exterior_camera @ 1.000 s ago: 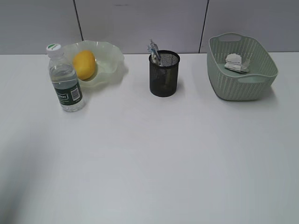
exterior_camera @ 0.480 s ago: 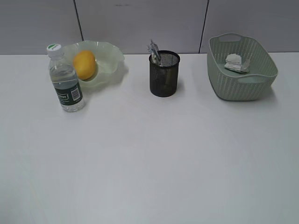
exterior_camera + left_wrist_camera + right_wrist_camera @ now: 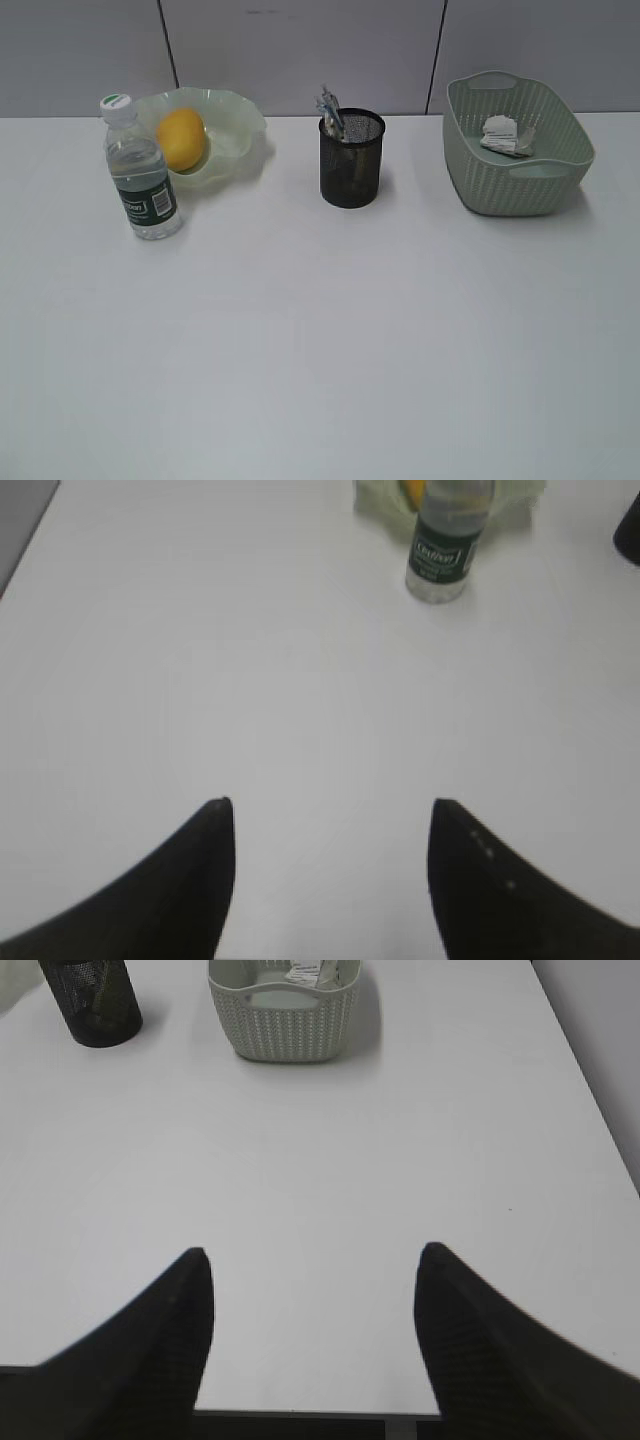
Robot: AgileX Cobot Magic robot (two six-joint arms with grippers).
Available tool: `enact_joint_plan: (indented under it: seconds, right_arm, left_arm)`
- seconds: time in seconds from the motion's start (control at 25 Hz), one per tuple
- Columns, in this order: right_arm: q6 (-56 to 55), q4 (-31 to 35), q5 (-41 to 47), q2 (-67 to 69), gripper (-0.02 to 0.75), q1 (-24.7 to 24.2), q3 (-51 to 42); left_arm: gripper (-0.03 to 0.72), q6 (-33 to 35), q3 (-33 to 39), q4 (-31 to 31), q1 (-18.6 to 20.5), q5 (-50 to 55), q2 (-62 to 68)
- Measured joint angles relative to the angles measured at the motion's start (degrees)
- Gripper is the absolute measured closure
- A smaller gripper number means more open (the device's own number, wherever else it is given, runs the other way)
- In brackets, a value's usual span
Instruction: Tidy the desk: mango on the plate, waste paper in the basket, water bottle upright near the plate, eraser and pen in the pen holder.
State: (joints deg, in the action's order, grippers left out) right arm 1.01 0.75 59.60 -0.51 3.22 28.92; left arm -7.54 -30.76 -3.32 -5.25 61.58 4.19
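Yellow-orange mango, black mesh pen holder, sage-green woven-pattern basket, white desk.

Grey panelled wall standing behind a white table

A pale grey wall is running along the table's far edge, two dark vertical seams dividing it into three panels. The white table is filling most of the view, soft even light spreading across it and leaving faint shadows. In the wrist views, grey surfaces are showing beyond the table's left and right edges.
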Motion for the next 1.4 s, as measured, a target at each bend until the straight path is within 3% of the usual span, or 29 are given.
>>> enact_joint_plan:
  seconds: [0.48, 0.96, 1.4]
  right_arm:
    - [0.0, 0.1, 0.0, 0.0, 0.236, 0.0, 0.0]
    - [0.0, 0.1, 0.0, 0.0, 0.236, 0.0, 0.0]
    - [0.0, 0.1, 0.0, 0.0, 0.236, 0.0, 0.0]
  left_arm:
    - [0.235, 3.7, 0.5, 1.2, 0.1, -0.1, -4.5]
    - [0.243, 4.0, 0.5, 1.4, 6.3, -0.3, -4.6]
    - [0.243, 4.0, 0.5, 1.5, 6.4, -0.3, -4.6]
